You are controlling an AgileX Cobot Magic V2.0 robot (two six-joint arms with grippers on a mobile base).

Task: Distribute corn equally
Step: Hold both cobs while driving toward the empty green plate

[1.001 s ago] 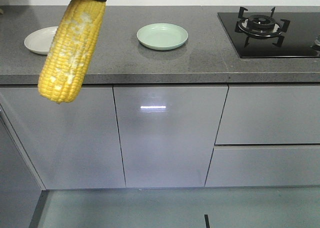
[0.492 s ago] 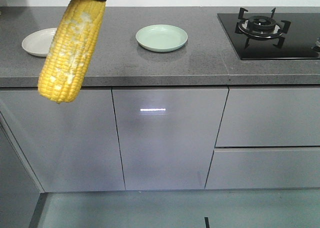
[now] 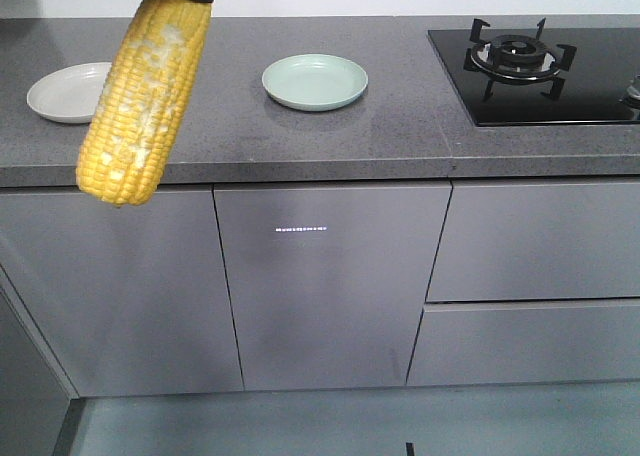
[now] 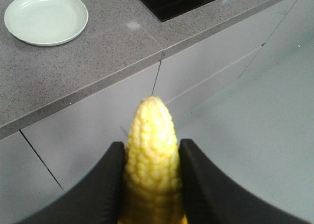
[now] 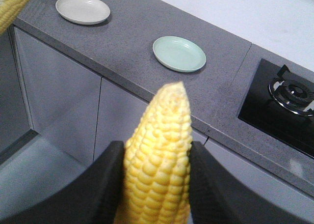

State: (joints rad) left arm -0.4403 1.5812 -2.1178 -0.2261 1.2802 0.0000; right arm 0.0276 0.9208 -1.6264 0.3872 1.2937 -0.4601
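Grey countertop (image 3: 400,126) is stretching across ahead of you, with the white plate (image 3: 60,91) at the left and the green plate (image 3: 314,81) mid-counter, neither carrying corn yet. Your left gripper (image 4: 152,146) is clamping the left-hand cob (image 4: 151,121), and your right gripper (image 5: 157,145) is clamping the right-hand cob (image 5: 164,126). Both cobs are hanging short of the counter. You should be bringing each over a plate's middle, lowering it nearly flat, then releasing gently so it isn't rolling off.

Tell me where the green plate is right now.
In the front view, the green plate sits empty on the grey countertop, between the white plate to its left and the gas hob to its right.
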